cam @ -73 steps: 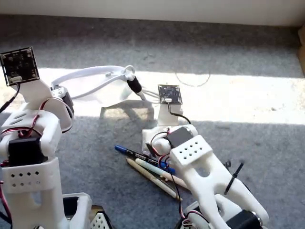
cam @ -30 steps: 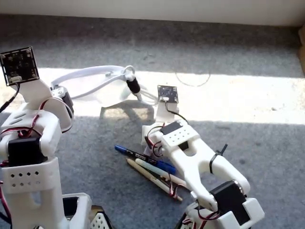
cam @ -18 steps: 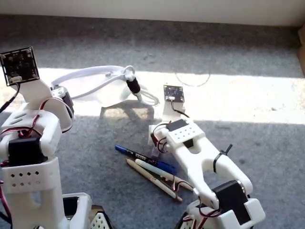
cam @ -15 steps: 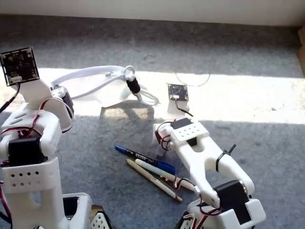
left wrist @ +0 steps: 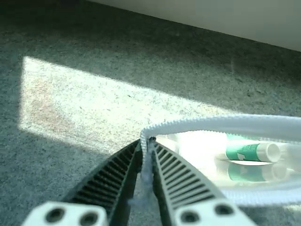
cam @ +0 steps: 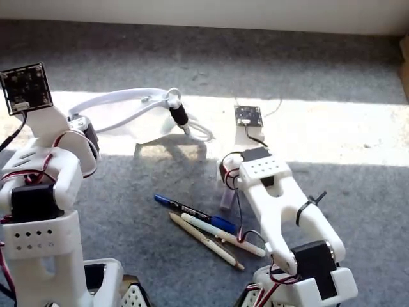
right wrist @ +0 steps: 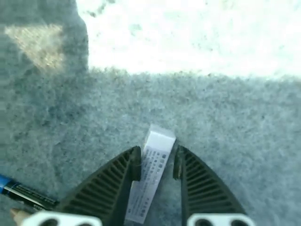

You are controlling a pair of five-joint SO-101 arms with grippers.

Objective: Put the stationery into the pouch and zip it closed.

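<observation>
Clear pouch (cam: 115, 95) open, green tube (left wrist: 247, 151) inside; three pens (cam: 204, 227) together; white bar (right wrist: 153, 165) upright

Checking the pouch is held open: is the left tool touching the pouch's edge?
Touching. The left wrist view shows the left tool shut on the pouch at its edge, no gap.

Indoor room: grey carpet (cam: 307, 57), pale wall (cam: 192, 9)
</observation>
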